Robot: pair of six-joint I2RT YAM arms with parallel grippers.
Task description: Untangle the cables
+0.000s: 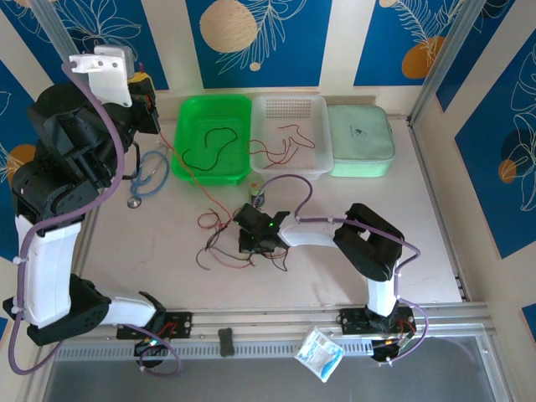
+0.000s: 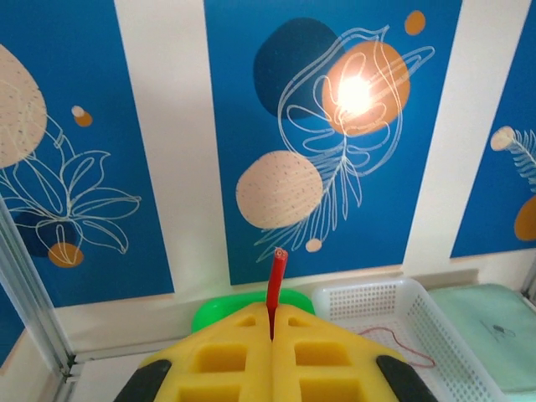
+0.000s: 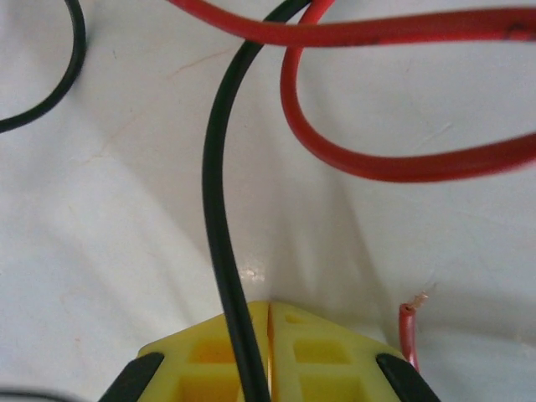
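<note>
Thin red and black cables (image 1: 219, 241) lie tangled on the white table, left of centre. My right gripper (image 1: 253, 241) is down on the tangle. In the right wrist view its yellow jaws (image 3: 270, 306) are shut, and a black cable (image 3: 219, 209) runs over the left finger into the seam. Red cable loops (image 3: 352, 159) cross ahead of it. My left gripper (image 1: 144, 85) is raised high at the far left. It is shut (image 2: 270, 316) on the end of a red cable (image 2: 276, 272), which hangs down (image 1: 174, 157) to the tangle.
A green basket (image 1: 191, 113) holds a black cable and a white basket (image 1: 289, 105) holds a red one. Right of them sits a pale green lidded box (image 1: 360, 138). A blue stethoscope (image 1: 149, 172) lies left of the green basket. A small can (image 1: 256, 191) stands behind the tangle.
</note>
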